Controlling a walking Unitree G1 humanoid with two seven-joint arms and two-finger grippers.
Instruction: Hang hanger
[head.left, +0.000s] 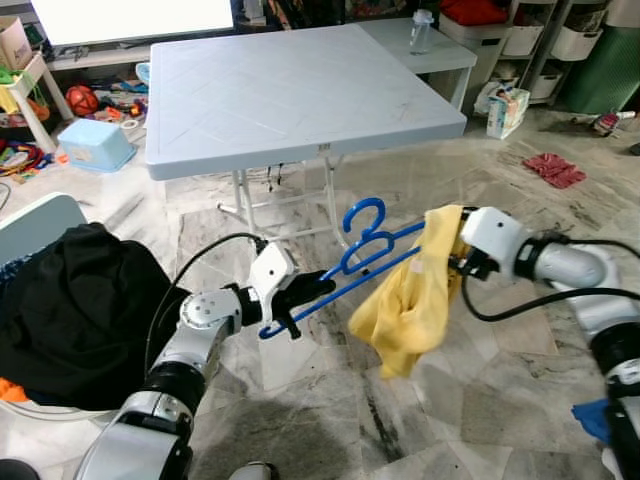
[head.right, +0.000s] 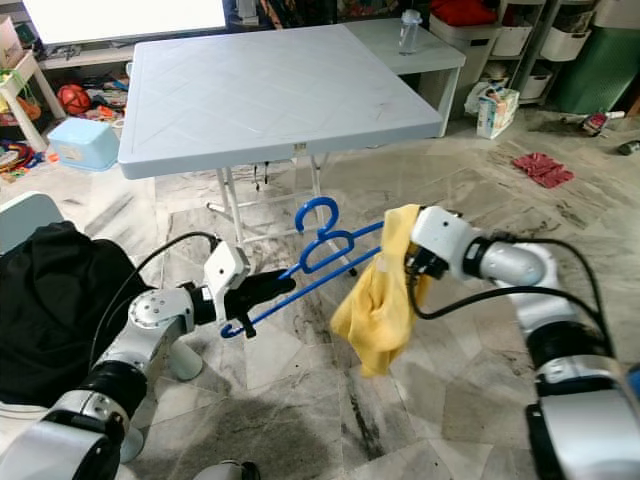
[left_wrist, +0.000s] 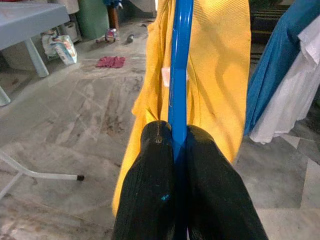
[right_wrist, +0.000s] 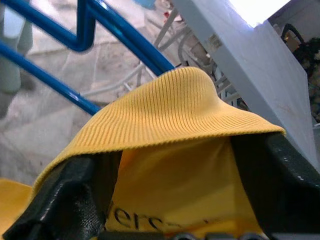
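A blue plastic hanger (head.left: 372, 248) is held slantwise above the marble floor, hook (head.left: 363, 214) pointing up. My left gripper (head.left: 298, 296) is shut on the hanger's lower left end; in the left wrist view the two black fingers (left_wrist: 155, 190) clamp the blue bar (left_wrist: 179, 75). A yellow garment (head.left: 412, 305) hangs from my right gripper near the hanger's right end. My right gripper (head.left: 456, 260) is at the garment's top. In the right wrist view its fingers (right_wrist: 65, 200) stand wide apart under the ribbed yellow cloth (right_wrist: 175, 115) draped over them, with the hanger (right_wrist: 115, 35) just beyond.
A white folding table (head.left: 300, 90) stands directly ahead, a bottle (head.left: 421, 30) on the table behind it. A heap of black clothes (head.left: 70, 310) lies at my left. A red cloth (head.left: 553, 168) lies on the floor at the right. Blue and white clothes (left_wrist: 285, 65) hang nearby.
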